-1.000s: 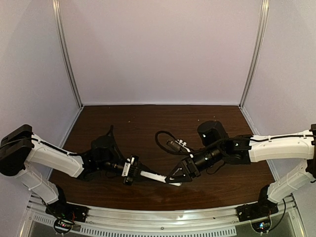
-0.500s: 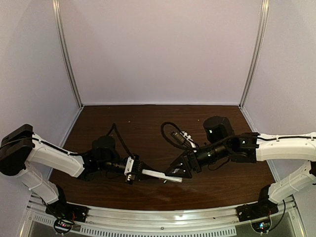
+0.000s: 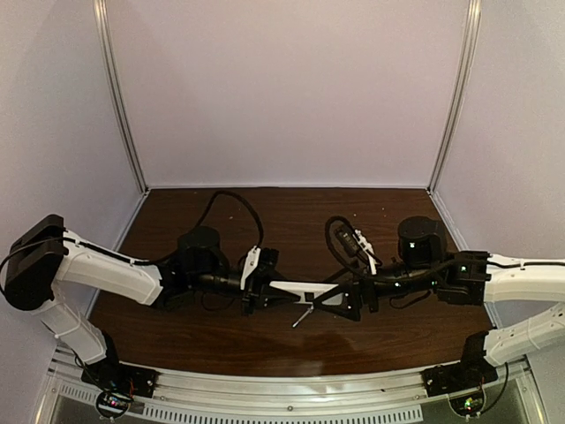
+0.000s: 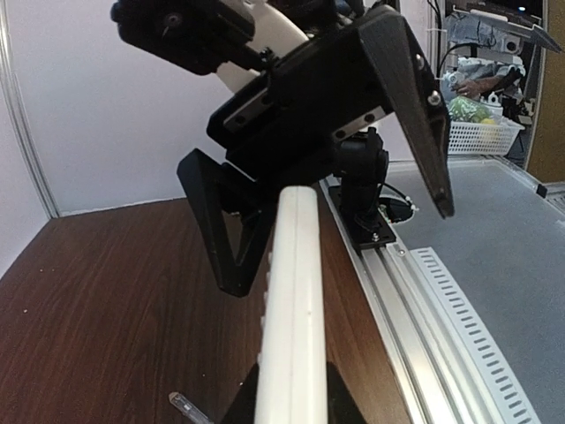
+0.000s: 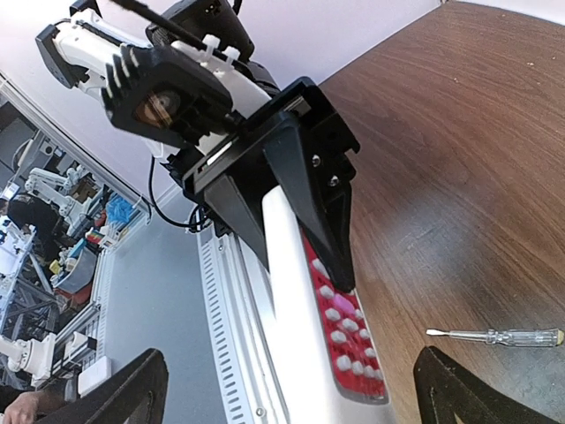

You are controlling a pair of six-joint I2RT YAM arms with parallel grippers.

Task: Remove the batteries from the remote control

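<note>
1. Remote control [image 3: 300, 289]: small flat white rectangular plastic handset w/ red button face. It is up off the dark brown wood-grain table [image 3: 203, 340], front-centre, hanging btwn my two arms.
2. My L gripper [image 3: 265, 285], a black two-finger claw, is clamped on one end of the remote. The body sticks out straight toward my R side.
3. L wrist cam: remote seen edge-on, thin white side up, running away from the lens.
4. R wrist cam: red button face [image 5: 344, 331] w/ rows of pale keys shows, turned toward the table side. L fingers [image 5: 313, 177] pinch the remote on its two flat sides.
5. My R gripper [image 3: 331, 300], same black type, is spread wide. Its fingers [image 5: 132, 393] sit at the lower corners of the R wrist view, well apart. Remote's free end is btwn them, no contact that I can see.
6. Slim silvery screwdriver [image 3: 303, 315] w/ clear handle lies flat on the table, just nearer the front edge than the remote, under its free end.
7. Batteries: hidden in every cam, can't tell where they sit.
</note>
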